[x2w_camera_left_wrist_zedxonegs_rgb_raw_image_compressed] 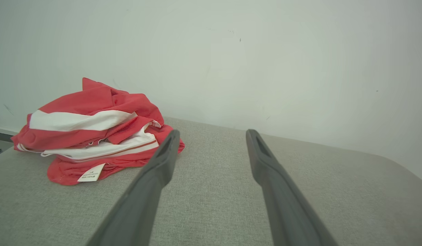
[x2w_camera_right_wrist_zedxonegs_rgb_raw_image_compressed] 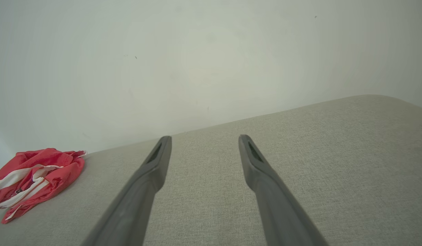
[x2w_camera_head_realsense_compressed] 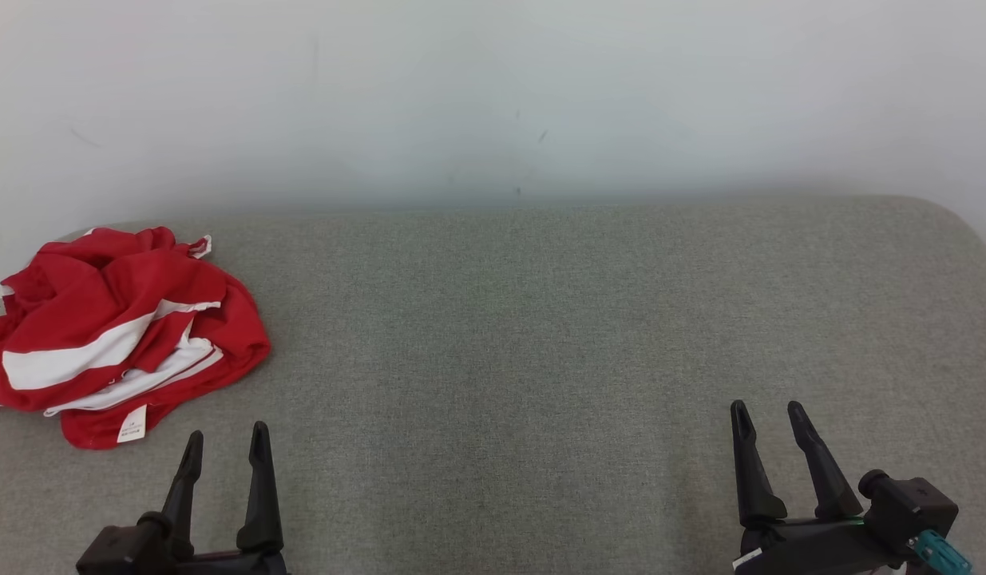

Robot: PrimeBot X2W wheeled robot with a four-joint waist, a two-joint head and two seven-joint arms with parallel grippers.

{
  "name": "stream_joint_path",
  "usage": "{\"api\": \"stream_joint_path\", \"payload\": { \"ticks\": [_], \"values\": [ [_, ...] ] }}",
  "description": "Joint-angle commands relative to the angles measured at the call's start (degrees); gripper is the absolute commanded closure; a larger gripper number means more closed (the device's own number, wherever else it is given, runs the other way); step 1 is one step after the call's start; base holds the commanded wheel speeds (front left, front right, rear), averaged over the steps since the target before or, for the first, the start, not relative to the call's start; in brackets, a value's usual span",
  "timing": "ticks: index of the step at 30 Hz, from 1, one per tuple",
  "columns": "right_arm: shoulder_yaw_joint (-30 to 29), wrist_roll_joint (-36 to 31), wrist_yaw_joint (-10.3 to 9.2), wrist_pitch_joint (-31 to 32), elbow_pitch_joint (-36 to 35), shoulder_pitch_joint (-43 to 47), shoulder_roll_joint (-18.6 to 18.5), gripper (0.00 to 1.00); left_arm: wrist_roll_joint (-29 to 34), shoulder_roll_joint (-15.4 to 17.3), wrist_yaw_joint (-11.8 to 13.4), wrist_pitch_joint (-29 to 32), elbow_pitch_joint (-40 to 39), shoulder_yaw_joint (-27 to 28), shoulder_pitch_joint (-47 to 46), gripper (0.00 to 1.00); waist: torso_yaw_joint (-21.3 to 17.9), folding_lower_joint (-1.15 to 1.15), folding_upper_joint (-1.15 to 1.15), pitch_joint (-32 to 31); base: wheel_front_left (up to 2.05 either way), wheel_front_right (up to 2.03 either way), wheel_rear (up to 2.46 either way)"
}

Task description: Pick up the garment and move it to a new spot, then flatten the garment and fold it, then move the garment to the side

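Head view: your left claw (x2w_camera_head_realsense_compressed: 226, 433) and right claw (x2w_camera_head_realsense_compressed: 767, 407) both spread wide, empty; crumpled red-and-white garment (x2w_camera_head_realsense_compressed: 109, 335) lies near left claw.

I am seeing the garment (x2w_camera_head_realsense_compressed: 117, 335) lying in a heap on the table (x2w_camera_head_realsense_compressed: 500, 319), at its far left end and close to the back edge. The wall (x2w_camera_head_realsense_compressed: 493, 96) is standing directly behind the table. My left gripper (x2w_camera_head_realsense_compressed: 227, 431) is hanging over the near side, just in front of the garment and slightly to its right, not touching it. My right gripper (x2w_camera_head_realsense_compressed: 766, 406) is sitting well apart on the right, with a wide stretch of table between the two.
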Motion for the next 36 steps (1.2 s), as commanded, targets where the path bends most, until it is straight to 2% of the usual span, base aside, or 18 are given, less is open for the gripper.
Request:
{"api": "stream_joint_path", "payload": {
  "ticks": [1,14,36],
  "values": [
    [-0.4,-2.0,-0.09,-0.6,-0.7,0.2,-0.4,0.0,1.9,0.1,-0.4,-0.6,-0.8,0.2,0.5,0.0,0.0,0.0,0.0,0.0,0.0,0.0,0.0],
    [-1.4,-8.2,-0.1,-2.2,-1.7,1.1,-0.5,0.0,7.1,-0.2,-1.2,-2.2,-1.3,1.2,1.6,0.0,-0.1,0.0,0.0,-0.1,0.0,0.0,0.0],
    [-2.0,-12.2,-0.12,-4.5,-1.0,2.3,-0.1,0.0,11.7,-0.6,-3.8,-4.4,-1.3,2.1,3.4,0.0,0.3,0.0,0.0,-0.5,0.0,0.0,0.0]
  ]
}}
